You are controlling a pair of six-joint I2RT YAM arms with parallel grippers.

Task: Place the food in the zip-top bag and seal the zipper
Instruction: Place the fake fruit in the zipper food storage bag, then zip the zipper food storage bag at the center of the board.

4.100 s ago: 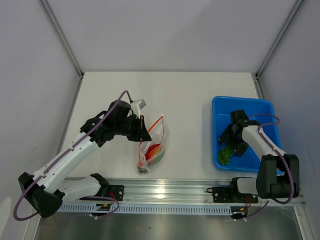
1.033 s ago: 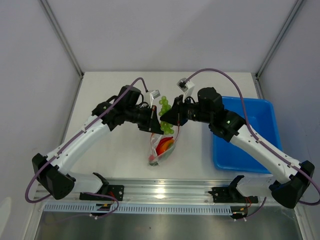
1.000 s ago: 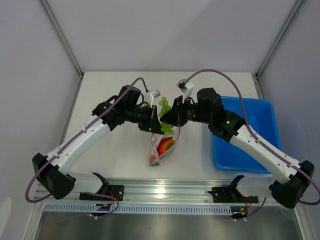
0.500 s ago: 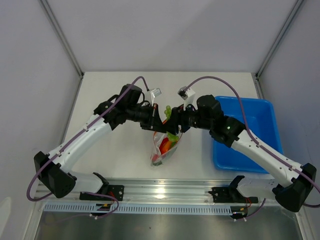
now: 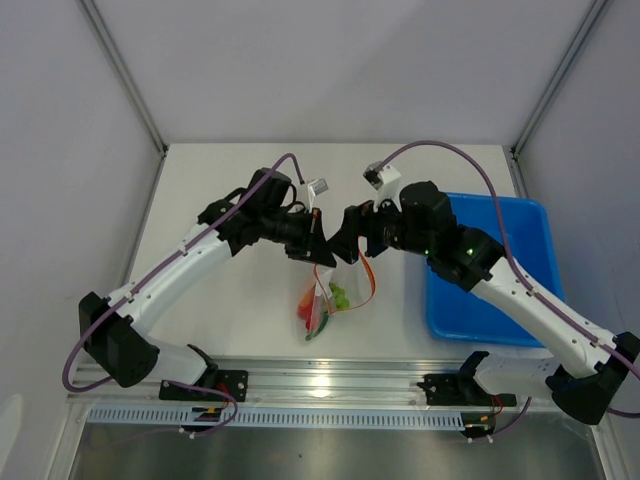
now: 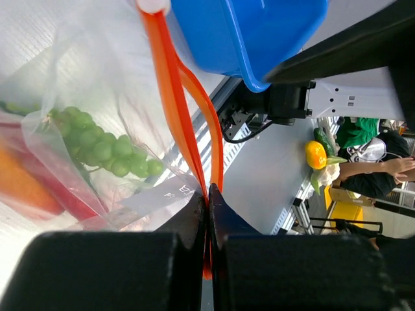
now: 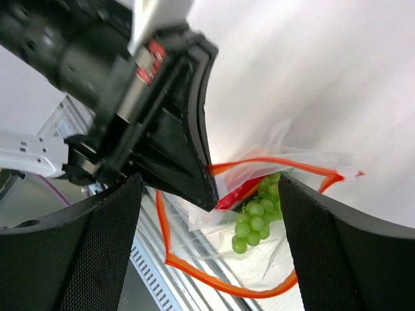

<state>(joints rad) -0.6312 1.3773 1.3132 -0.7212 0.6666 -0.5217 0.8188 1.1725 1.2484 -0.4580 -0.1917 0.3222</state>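
White tabletop [image 5: 220, 190], walled on three sides. Left tool [image 6: 207, 201] pinches the zipper [image 6: 172, 91], holding up the open zip-top bag [image 5: 335, 300] mid-table, grapes [image 7: 256, 217] inside. Right tool [image 5: 348, 243] gapes empty beside its mouth; blue tray [image 5: 520, 220] hugs the right edge.

A blue rectangular plastic tray [image 5: 520, 225] sits on the white tabletop [image 5: 215, 175]. Nearer than the tray, a silver slotted metal rail [image 5: 330, 383] runs along the tabletop's front edge.

The left arm [image 5: 170, 280] and right arm [image 5: 530, 300] are white tubes with black joints, each trailed by a purple cable [image 5: 288, 156]. The left claw [image 5: 318, 252] and right claw [image 5: 346, 248] are black. The right claw's pads [image 7: 84, 253] are mesh-textured. The arms' black bases stand at the table's [image 5: 230, 180] near edge.
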